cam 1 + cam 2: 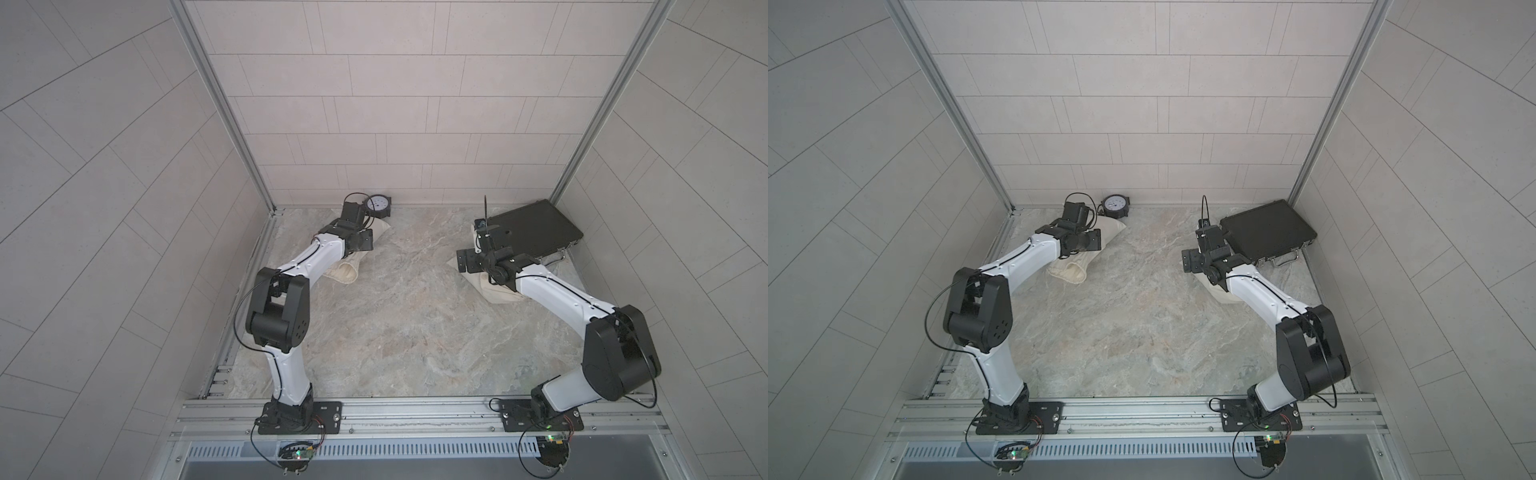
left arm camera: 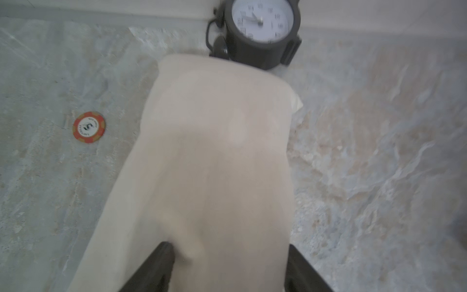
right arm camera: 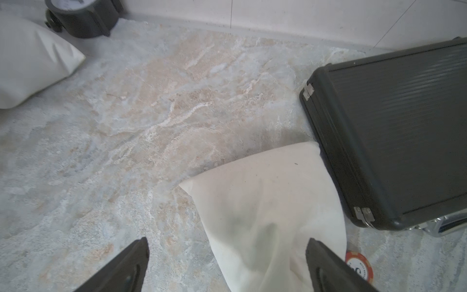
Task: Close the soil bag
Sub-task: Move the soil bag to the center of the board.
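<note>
The cream cloth soil bag [image 2: 214, 151] lies at ten o'clock on the marbled worktop [image 1: 415, 324], its far corner just beside the black round dial gauge [image 2: 260, 32]. The left fingers [image 2: 156, 270] flank its middle, and I cannot tell whether they clamp it. Squeezing there could force soil out the open mouth [image 1: 345, 276], while the right fingers [image 3: 126, 265], wide apart, hover over a second cream cloth bag [image 3: 273, 215] at two o'clock.

Both top views are looking steeply down from high above the arm bases, sharing the whole table [image 1: 415, 332]. The wrist cameras are hovering low over it, both catching the gauge [image 2: 260, 25]: the left closely, the right distantly.
</note>
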